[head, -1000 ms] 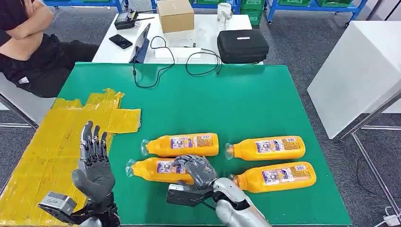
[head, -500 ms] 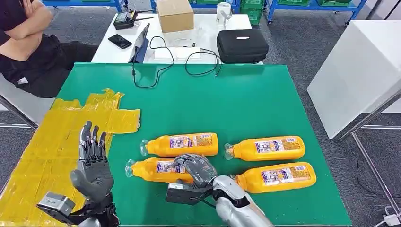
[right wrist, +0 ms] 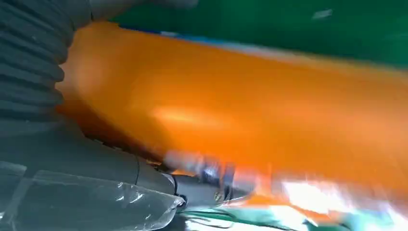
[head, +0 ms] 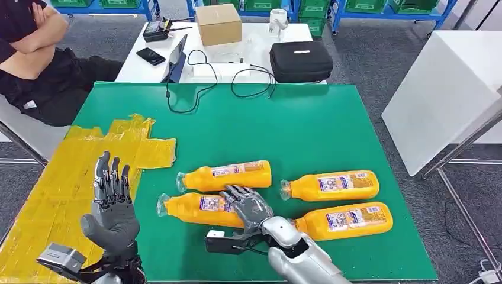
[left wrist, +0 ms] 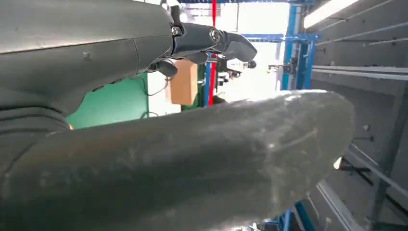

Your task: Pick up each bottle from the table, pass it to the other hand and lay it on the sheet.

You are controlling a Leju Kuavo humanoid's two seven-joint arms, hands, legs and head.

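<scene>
I'm setting the R hand [head: 248,207] on the near-left bottle [head: 198,209], fingers draped over it, grip not yet sure. L hand [head: 112,207] is waiting spread at 9 o'clock over the sheet [head: 53,183]. Best wrapping mid-body, lifting level.

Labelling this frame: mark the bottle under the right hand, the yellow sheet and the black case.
Bottle [head: 195,207], head view, orange body beside its label.
Yellow sheet [head: 65,171], head view, bare middle of the sheet.
Black case [head: 301,60], head view, top of the lid.
</scene>
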